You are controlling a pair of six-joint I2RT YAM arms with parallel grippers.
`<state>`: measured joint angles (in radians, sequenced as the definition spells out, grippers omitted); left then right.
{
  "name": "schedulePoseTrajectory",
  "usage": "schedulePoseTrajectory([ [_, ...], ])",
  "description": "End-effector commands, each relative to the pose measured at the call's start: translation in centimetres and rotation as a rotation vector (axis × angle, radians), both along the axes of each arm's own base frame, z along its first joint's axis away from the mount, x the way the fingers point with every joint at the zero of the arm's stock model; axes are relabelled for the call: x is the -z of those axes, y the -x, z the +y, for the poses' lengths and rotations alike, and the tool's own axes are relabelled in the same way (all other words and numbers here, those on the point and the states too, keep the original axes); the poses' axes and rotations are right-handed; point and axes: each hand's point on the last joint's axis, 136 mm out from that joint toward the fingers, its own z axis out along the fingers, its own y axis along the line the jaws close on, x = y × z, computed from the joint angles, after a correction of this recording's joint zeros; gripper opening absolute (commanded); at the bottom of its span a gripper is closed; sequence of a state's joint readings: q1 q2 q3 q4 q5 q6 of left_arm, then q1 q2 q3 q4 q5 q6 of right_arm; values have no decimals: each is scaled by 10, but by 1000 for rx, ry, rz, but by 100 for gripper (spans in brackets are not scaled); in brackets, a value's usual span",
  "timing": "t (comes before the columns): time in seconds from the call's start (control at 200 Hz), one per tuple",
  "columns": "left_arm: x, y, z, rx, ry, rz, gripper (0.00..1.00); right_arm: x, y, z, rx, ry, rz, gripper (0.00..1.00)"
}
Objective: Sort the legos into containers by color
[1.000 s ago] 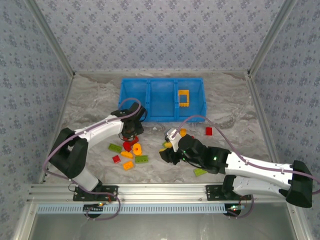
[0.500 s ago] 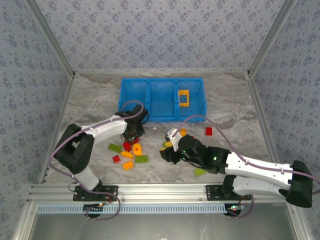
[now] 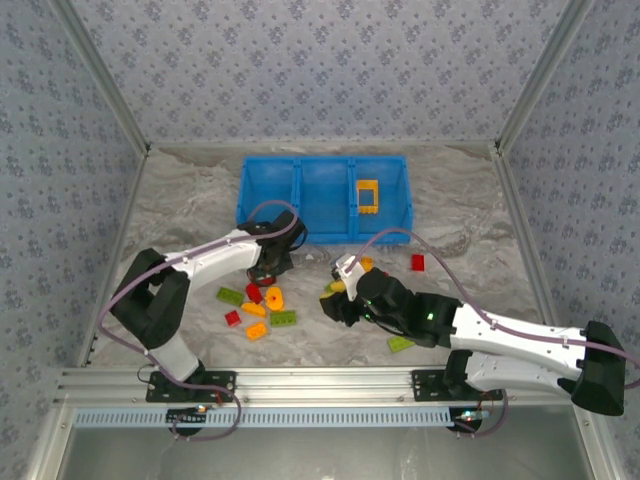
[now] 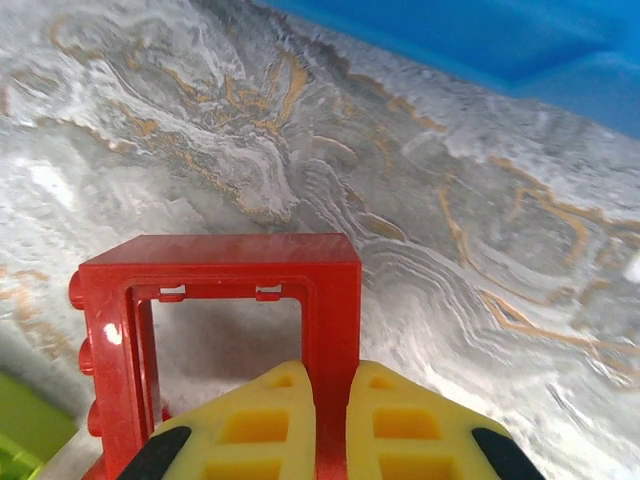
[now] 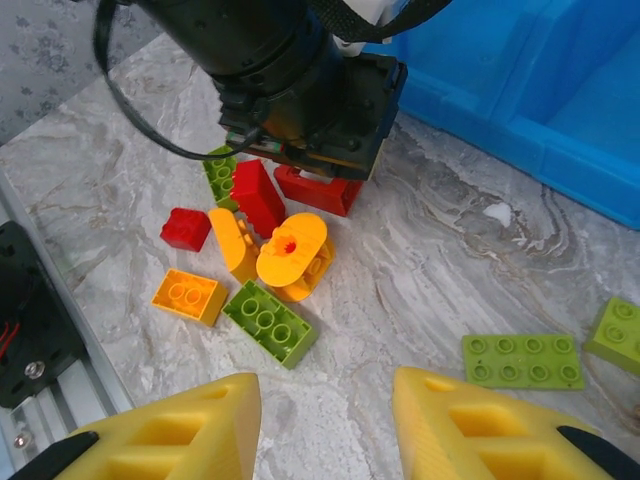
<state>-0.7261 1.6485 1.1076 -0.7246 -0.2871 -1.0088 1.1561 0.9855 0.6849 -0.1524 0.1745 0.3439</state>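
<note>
A: Nearest to us, the right gripper [image 5: 325, 400] stands open over the table [image 5: 430, 270] and holds nothing. And the left one?

B: The left gripper [image 4: 333, 405] is closed on the red frame [image 4: 215, 262]. Its pads pinch one side wall. The frame is between the loose bricks [image 3: 262, 305] and the blue bin [image 4: 520, 40].

A: How will it handle?

B: I think it is light, stiff and smooth. The wall is thin, so the frame may turn in the grip. A firm pinch at mid-wall seems best.

A: What is around it?

B: A red block [image 5: 258, 195], an orange round piece [image 5: 292, 250] and a green brick [image 5: 268, 322] lie just beside it. Farther, the bin has one yellow frame [image 3: 367, 196] in its right compartment. I judge the bin's near wall stands in the way.
</note>
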Motion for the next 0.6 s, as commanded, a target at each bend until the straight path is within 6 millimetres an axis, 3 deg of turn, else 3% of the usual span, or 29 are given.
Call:
schedulePoseTrajectory([
  [0.0, -66, -4, 4, 43, -46, -123, 0, -33, -13, -10, 76, -47, -53, 42],
  [0.125, -110, -11, -4, 120, -5, -210, 0, -62, -24, -20, 136, -79, -106, 42],
  [0.29, -147, -48, -19, 279, 46, -251, 0, -104, -47, -15, 220, -118, -211, 42],
  [0.455, -159, -110, -23, 397, 76, -280, 0, -125, -74, 10, 290, -113, -284, 43],
  [0.595, -139, -160, -18, 416, 89, -240, 0, -133, -87, 31, 312, -125, -306, 43],
])
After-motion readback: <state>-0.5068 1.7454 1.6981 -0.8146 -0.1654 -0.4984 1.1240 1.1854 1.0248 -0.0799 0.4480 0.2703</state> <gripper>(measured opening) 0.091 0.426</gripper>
